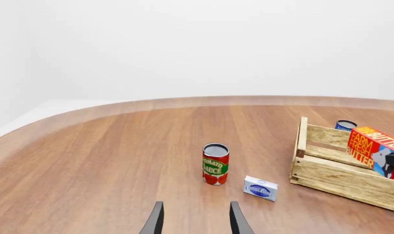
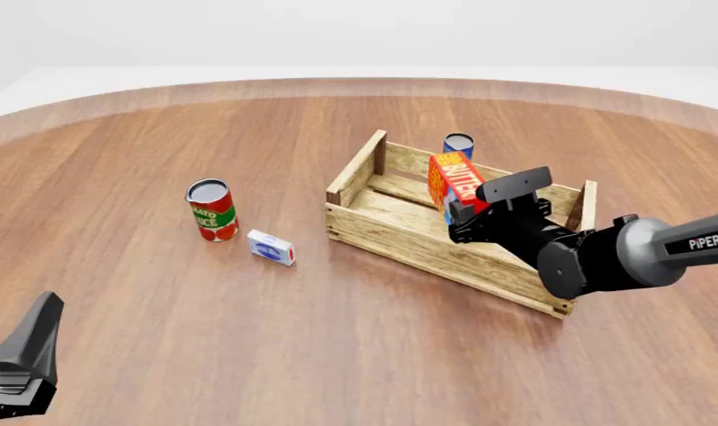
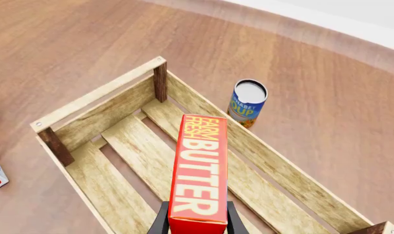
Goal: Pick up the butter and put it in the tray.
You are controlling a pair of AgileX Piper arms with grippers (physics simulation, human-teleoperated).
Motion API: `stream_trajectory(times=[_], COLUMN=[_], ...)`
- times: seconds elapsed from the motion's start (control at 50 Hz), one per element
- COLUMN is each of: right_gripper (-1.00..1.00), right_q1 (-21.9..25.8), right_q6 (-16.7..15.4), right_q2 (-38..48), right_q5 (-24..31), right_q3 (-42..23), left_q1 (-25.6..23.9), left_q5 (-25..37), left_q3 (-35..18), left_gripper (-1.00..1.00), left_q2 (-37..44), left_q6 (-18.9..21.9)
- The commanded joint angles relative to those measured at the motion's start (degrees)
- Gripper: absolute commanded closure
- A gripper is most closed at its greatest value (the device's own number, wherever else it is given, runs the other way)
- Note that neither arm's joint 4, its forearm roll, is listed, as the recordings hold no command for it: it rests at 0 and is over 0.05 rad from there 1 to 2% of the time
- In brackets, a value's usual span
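Note:
The butter (image 2: 456,184), a red-orange carton with yellow-white lettering, is held over the inside of the tray (image 2: 421,249), a large slatted wooden crate right of centre. My right gripper (image 2: 468,220) is shut on the carton's lower end. In the right wrist view the butter (image 3: 200,168) points out over the tray's floor slats (image 3: 135,141), with a dark finger (image 3: 160,222) on each side. I cannot tell whether the carton touches the floor. My left gripper (image 1: 195,222) hangs open and empty near the table's front left, far from the tray (image 1: 333,178) and butter (image 1: 372,146).
A tomato sauce can (image 2: 213,210) stands left of the tray, with a small white-blue box (image 2: 271,248) lying beside it. A blue soup can (image 2: 458,144) stands just behind the tray's far wall. The round wooden table's edge curves along the back.

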Motion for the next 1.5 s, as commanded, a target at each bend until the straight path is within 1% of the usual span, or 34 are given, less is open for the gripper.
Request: stream_trajectory(times=[0.02,0.12,0.14,0.16,0.2,0.28,0.66,0.92,1.28,1.5], right_gripper=[1.00,1.00,-1.00,-1.00,-1.00,-1.00,-1.00,-1.00,-1.00,-1.00], right_q1=[-0.1,-0.2,-0.3,0.7,0.1,-0.1,0.4,0.2,-0.1,-0.6], right_q6=[1.0,-0.1,-0.4,0.5,0.0,0.2,-0.3,-0.5,0.3,1.1], right_q2=[-0.1,-0.1,0.0,0.2,0.4,0.7,-0.1,-3.3,-9.2,-12.5], right_q5=[-0.6,-0.7,-0.7,-0.6,-0.9,-0.8,-0.3,0.5,1.3,0.8], right_q3=[-0.9,-1.2,-1.2,-1.5,-1.2,-1.3,-1.0,0.2,3.0,5.5], left_q1=[0.0,0.0,0.0,0.0,0.0,0.0,0.0,0.0,0.0,0.0], left_q5=[0.0,0.0,0.0,0.0,0.0,0.0,0.0,0.0,0.0,0.0], left_q3=[0.0,0.0,0.0,0.0,0.0,0.0,0.0,0.0,0.0,0.0], left_gripper=[-1.00,-1.00,-1.00,-1.00,-1.00,-1.00,-1.00,-1.00,-1.00,-1.00], left_q2=[0.0,0.0,0.0,0.0,0.0,0.0,0.0,0.0,0.0,0.0], left_q6=[0.0,0.0,0.0,0.0,0.0,0.0,0.0,0.0,0.0,0.0])
